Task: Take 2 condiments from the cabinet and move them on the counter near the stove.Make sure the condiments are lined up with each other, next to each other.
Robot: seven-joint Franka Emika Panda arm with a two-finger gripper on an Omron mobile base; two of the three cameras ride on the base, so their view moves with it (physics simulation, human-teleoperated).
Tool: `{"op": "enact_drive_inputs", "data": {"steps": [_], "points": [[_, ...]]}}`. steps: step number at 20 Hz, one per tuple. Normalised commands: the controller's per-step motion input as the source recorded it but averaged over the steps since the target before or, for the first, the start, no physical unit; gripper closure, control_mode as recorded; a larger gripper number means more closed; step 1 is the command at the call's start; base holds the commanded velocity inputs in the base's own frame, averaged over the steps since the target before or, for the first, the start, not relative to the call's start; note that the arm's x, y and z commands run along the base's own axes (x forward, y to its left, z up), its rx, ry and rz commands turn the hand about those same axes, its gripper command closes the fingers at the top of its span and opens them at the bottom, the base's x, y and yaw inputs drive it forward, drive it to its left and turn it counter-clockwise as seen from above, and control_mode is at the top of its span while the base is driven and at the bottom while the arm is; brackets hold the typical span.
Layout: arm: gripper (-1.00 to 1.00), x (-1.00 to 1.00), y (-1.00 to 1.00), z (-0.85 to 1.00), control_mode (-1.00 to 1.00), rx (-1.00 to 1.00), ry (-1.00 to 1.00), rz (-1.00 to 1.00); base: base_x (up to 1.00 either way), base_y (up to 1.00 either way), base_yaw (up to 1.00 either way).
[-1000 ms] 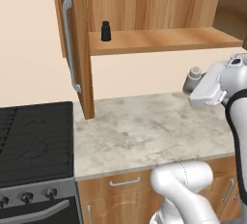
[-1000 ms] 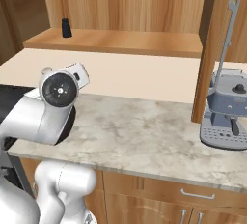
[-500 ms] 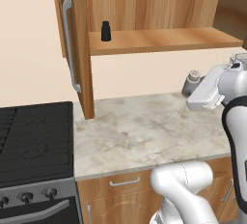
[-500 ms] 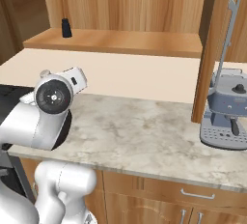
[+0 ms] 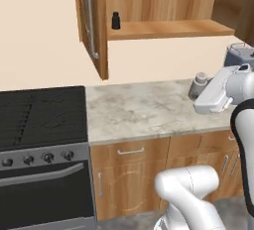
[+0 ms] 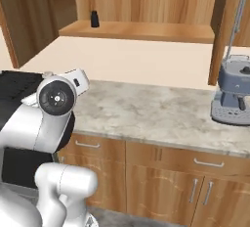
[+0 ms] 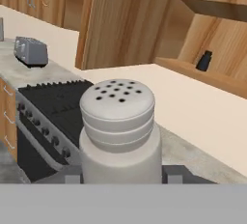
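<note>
My gripper is shut on the light grey condiment, a shaker with a pale, holed cap held upright. In the left base view the gripper holds this shaker just above the right part of the counter. The black condiment stands on the shelf of the open cabinet, also seen as a small black shaker. The stove lies left of the counter, well away from the gripper.
The cabinet door with its silver bar handle hangs open above the seam between stove and counter. A grey coffee machine stands at the counter's right end. A toaster sits on the counter beyond the stove.
The arm has dipped slightly and shifted a little toward the stove, carrying the grey shaker with it. The black shaker has not moved.
</note>
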Motion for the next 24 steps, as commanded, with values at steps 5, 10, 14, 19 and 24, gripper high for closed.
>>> {"op": "enact_drive_inputs", "data": {"steps": [5,10,14,19,24], "points": [[1.0,0.0,0.0,0.0,1.0,0.0,0.0,0.0,-0.47,0.99,0.01],[1.0,0.0,0.0,0.0,1.0,0.0,0.0,0.0,0.0,1.0,0.0],[1.0,0.0,0.0,0.0,1.0,0.0,0.0,0.0,-0.02,1.0,0.0],[1.0,0.0,0.0,0.0,1.0,0.0,0.0,0.0,0.0,1.0,0.0],[1.0,0.0,0.0,0.0,1.0,0.0,0.0,0.0,0.0,1.0,0.0]]}}
